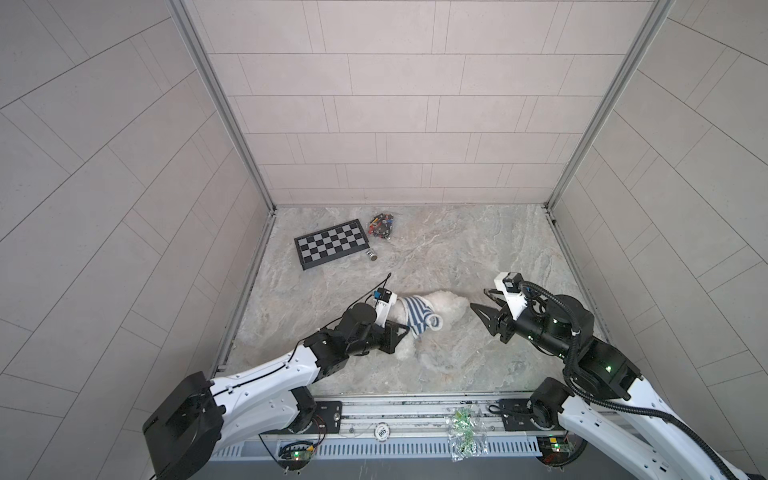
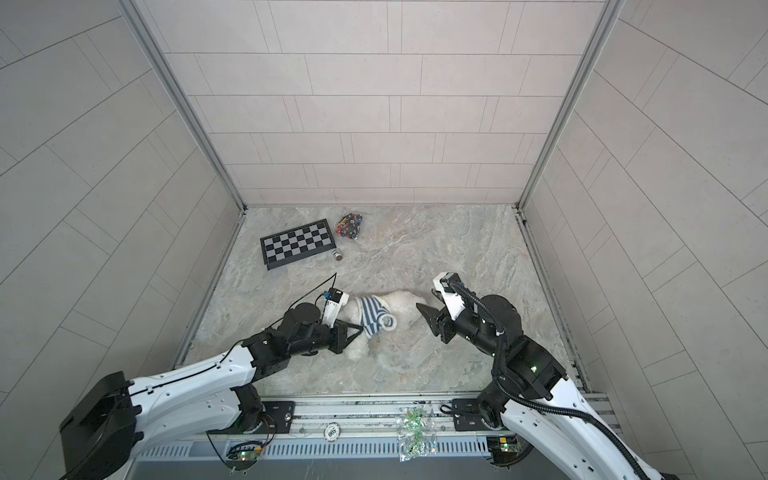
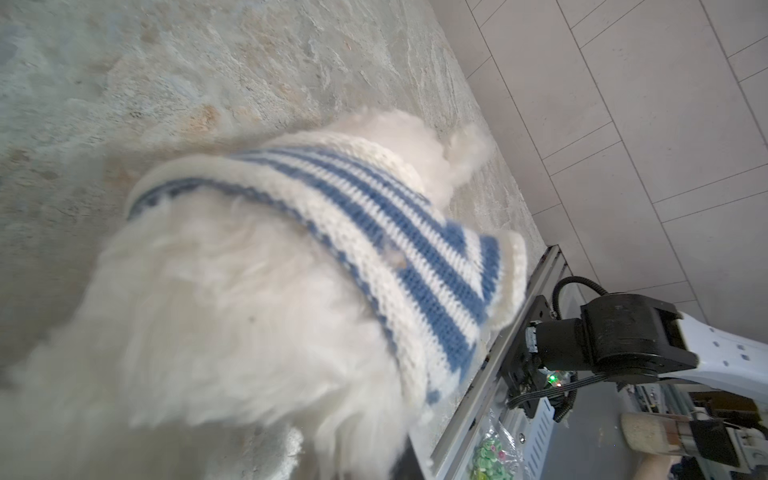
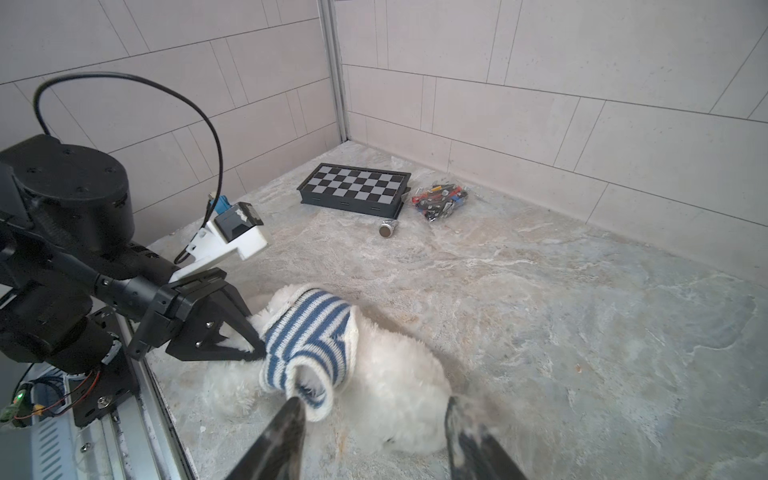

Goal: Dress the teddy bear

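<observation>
The teddy bear [image 1: 451, 305] lies on the marble table [image 1: 498, 249], just below centre in both top views, the striped shirt [image 1: 415, 316] round its body; the left gripper [image 1: 408, 330] is pinched tight on the shirt's edge; the right gripper [image 1: 478, 299], just right of the bear, stands open and empty.

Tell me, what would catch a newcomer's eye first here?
A fluffy white teddy bear lies on the marbled table, a blue-and-white striped sweater bunched around its body. The left claw pinches the sweater's edge while the right claw hangs open beside the bear. A chessboard sits near the far left corner.
</observation>
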You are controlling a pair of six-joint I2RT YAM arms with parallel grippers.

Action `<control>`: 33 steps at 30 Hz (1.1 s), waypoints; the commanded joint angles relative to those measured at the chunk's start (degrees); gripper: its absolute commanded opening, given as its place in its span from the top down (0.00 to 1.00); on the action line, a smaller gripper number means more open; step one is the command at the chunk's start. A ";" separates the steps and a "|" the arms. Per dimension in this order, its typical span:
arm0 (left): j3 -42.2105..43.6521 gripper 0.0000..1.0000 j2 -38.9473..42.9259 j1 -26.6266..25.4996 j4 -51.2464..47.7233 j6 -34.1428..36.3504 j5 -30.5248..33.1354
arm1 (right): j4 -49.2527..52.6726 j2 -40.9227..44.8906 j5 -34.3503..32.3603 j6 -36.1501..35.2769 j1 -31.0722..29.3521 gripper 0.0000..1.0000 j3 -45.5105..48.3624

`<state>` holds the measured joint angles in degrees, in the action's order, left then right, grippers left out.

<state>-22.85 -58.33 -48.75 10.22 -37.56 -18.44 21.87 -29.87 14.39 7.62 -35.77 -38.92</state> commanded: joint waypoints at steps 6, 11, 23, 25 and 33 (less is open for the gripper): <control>0.33 1.00 -0.19 0.34 4.02 -1.61 -2.12 | -3.52 -3.82 -2.74 -0.54 -9.71 0.77 3.06; 1.74 1.00 -0.30 0.37 4.54 -0.83 -2.52 | -8.25 -12.53 -6.03 0.11 -12.22 0.87 3.10; 3.96 1.00 0.05 0.32 7.34 -1.00 -3.02 | -14.53 -27.64 -3.09 -0.77 -13.15 0.98 1.45; 3.90 1.00 0.05 0.31 7.64 -1.07 -3.24 | -14.55 -28.21 -3.54 -0.71 -13.38 0.98 1.77; 3.16 1.00 -0.71 0.32 7.27 -0.19 -3.89 | -17.21 -31.83 -3.57 -0.02 -13.36 0.93 2.17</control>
<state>-19.31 -58.67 -48.64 14.81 -38.98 -21.47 6.98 -60.71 10.50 7.73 -48.97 -36.10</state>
